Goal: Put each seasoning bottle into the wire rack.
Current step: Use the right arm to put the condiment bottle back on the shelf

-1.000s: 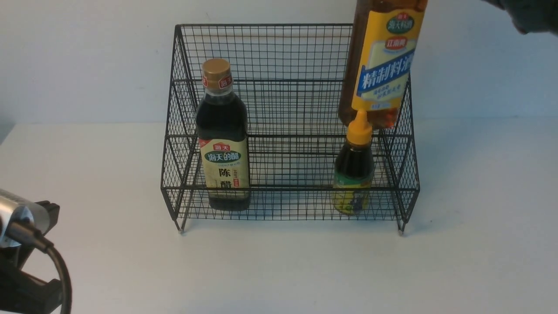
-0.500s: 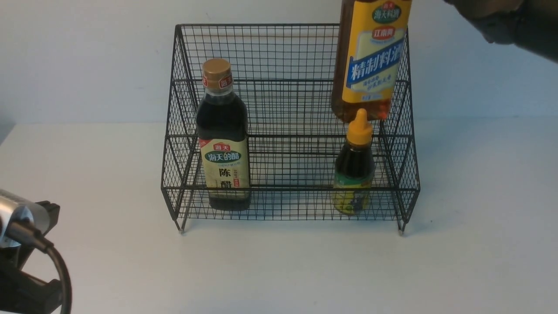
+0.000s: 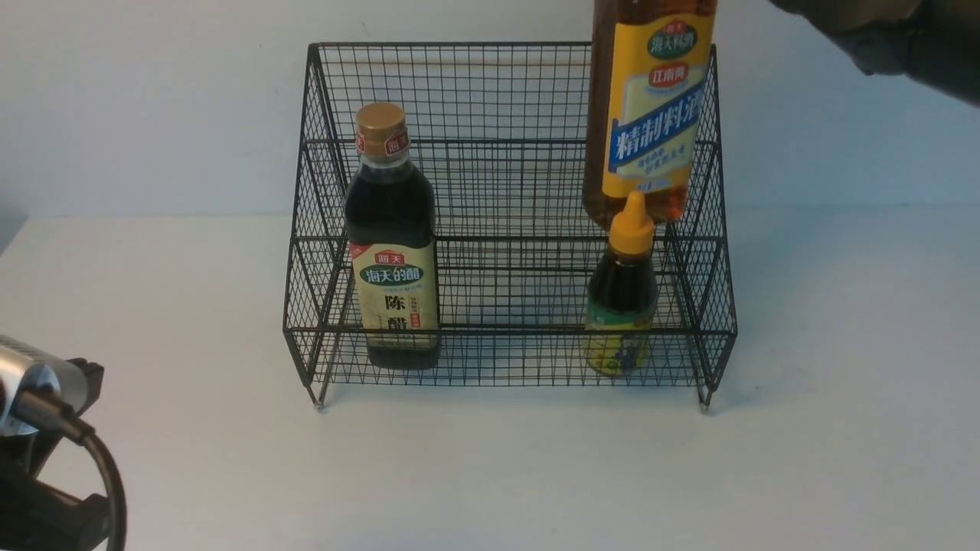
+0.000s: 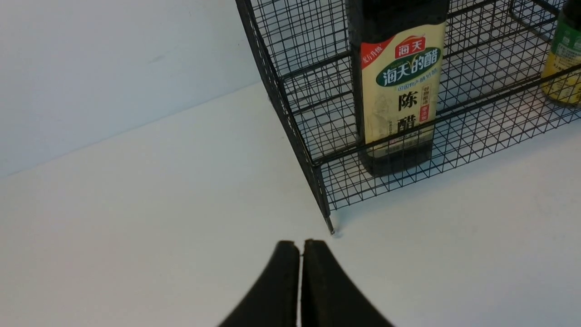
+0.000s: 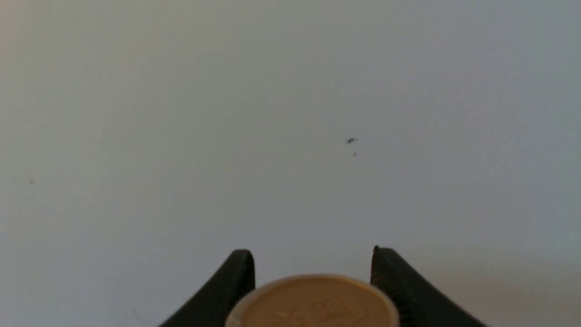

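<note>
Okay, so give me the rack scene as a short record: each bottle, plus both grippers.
wire rack: standing on table
dark vinegar bottle: upright in rack, left side
orange-nozzle bottle: in rack, right side
amber bottle: raised, slightly tilted, held by right gripper
right gripper: closed on amber bottle
left gripper: shut, holding nothing

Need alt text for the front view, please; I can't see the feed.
Tilted amber bottle with yellow-and-blue label hangs from above in front of the black wire-mesh rack. Inside the rack stand a dark bottle with tan cap, left, and a small dark orange-nozzle bottle, right.
</note>
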{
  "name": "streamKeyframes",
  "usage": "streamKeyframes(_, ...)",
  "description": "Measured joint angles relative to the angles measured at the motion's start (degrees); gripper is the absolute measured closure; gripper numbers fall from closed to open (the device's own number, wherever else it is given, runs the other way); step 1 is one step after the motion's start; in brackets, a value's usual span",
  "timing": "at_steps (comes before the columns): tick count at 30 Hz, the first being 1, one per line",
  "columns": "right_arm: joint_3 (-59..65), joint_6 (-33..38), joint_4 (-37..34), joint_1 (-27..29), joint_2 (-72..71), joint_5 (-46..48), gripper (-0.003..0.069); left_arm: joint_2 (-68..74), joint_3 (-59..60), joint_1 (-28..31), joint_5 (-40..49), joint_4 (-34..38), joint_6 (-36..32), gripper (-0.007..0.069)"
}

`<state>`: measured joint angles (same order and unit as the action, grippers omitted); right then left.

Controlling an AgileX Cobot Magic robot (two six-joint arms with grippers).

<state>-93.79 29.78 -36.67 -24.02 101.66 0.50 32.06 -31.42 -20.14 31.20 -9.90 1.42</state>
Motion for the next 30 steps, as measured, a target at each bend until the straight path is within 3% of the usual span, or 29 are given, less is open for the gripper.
streamKeyframes(20,-1.44,-1.38,5.97,1.18,-6.87,26.32,0.0349,0.00,0.00,0.00,0.98,0.06,0.18,0.0629)
streamKeyframes(24,-1.79,-4.55,9.55,1.92,-7.00,26.96,0.0349,0.00,0.00,0.00,1.02,0.06,0.18,0.0629)
streamKeyframes(30,-1.30,-6.23,12.12,3.17,-5.48,18.93,0.0349,0.00,0.00,0.00,0.14,0.10,0.18,0.0629)
